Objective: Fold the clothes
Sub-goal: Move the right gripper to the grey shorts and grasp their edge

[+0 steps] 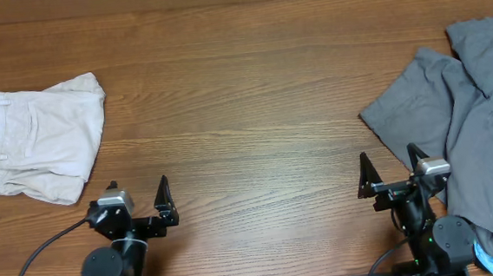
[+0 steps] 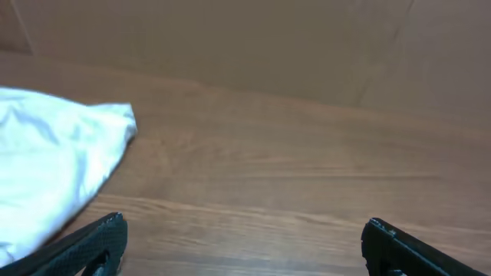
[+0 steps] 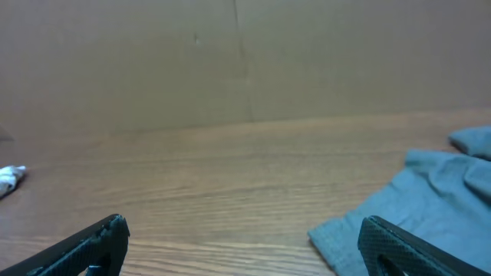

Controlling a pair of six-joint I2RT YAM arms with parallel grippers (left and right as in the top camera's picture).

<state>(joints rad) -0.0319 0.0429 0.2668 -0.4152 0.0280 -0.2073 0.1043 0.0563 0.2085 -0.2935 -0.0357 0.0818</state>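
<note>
Nearest the lens, at the worktop's (image 1: 243, 95) front edge, the left gripper (image 1: 137, 196) and right gripper (image 1: 389, 167) both hold their jaws wide with nothing between them. Overhead alone shows the whole layout: the clothes (image 1: 468, 131) lie at the far right, cream-white folded shorts (image 1: 42, 139) at the far left, well apart. The left wrist view catches only those shorts (image 2: 54, 161), blurred white, beyond its left finger. The right wrist view gives the clothes (image 3: 414, 207) low and side-on, a corner lying flat just ahead of its right finger. They are medium grey, unfolded, rumpled in broad overlapping folds, and run off the right edge. From above, the right gripper's outer finger overlaps their near edge; it does not touch them.
</note>
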